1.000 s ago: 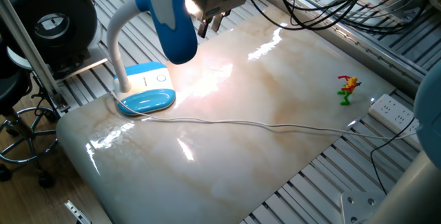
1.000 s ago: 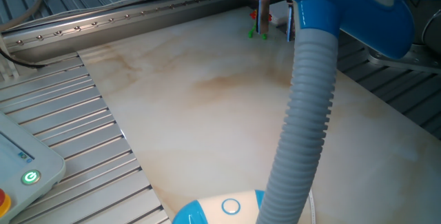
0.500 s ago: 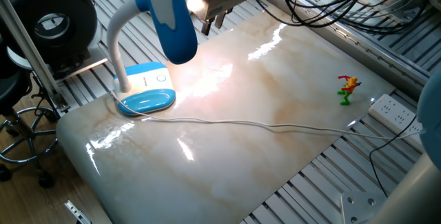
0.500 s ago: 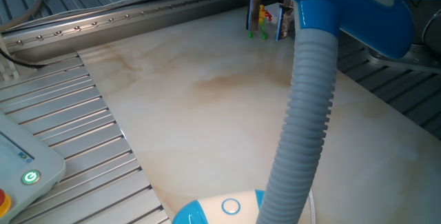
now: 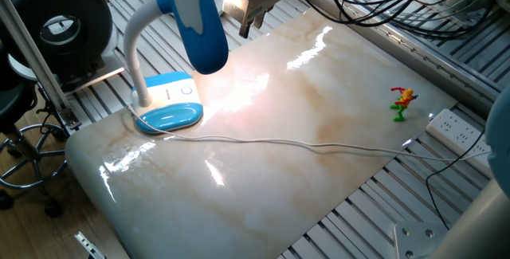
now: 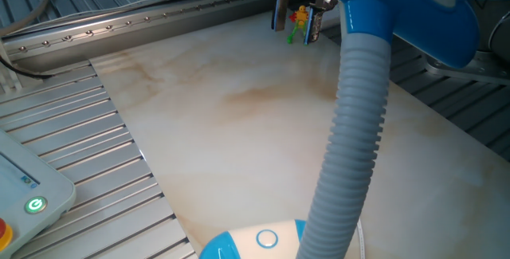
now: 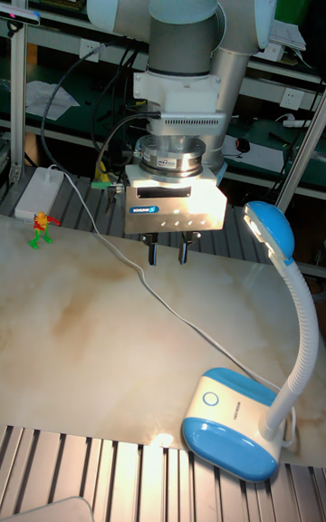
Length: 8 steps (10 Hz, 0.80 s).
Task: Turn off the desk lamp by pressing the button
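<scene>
The desk lamp point(image 5: 169, 106) stands at the table's left end, its blue head point(image 5: 199, 20) lit and casting a bright patch on the tabletop. On the white panel of its base sits the round button point(image 5: 186, 91), also visible as the button point(image 7: 212, 399) and the button point(image 6: 267, 239). My gripper point(image 7: 168, 253) hangs above the table's far edge, well away from the base and beyond the lamp head. A clear gap shows between its two fingers, so the gripper point(image 6: 295, 21) is open and holds nothing. In one fixed view the gripper point(image 5: 251, 25) sits partly behind the head.
The lamp's white cord point(image 5: 303, 143) runs across the table to a power strip point(image 5: 456, 128) at the right edge. A small toy figure point(image 5: 401, 103) stands near that edge. The gooseneck point(image 6: 351, 131) fills the near side of the other fixed view.
The gripper has drifted sideways along the table's far edge, away from the lamp head, staying open. The lamp remains lit and has not moved.
</scene>
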### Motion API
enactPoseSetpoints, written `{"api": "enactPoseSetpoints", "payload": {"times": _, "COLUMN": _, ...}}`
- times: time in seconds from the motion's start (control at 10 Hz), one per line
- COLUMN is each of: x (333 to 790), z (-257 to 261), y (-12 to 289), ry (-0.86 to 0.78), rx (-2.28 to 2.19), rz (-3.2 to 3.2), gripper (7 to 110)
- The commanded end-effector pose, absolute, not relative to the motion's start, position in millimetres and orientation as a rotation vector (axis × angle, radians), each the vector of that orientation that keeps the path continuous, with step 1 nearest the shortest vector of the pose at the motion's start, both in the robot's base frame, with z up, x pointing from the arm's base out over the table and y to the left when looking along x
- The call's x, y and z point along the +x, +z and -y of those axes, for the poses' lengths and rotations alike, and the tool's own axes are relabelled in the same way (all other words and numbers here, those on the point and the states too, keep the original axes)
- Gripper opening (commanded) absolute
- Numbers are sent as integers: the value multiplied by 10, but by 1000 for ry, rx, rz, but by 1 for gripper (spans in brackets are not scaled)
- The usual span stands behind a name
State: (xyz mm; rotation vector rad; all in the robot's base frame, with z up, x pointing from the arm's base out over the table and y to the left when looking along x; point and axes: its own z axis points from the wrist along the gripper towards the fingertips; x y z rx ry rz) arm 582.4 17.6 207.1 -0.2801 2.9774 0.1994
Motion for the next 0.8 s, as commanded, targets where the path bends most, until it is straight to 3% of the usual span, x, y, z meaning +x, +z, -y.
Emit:
{"api": "enactPoseSetpoints", "payload": {"times": 0.0, "x": 5878, "z": -148, "y": 2090, "ry": 187, "rx": -231, "rz": -2963, "gripper": 44}}
{"api": "enactPoseSetpoints", "payload": {"times": 0.7, "x": 5899, "z": -142, "y": 1899, "ry": 156, "rx": -328, "rz": -3010, "gripper": 44}}
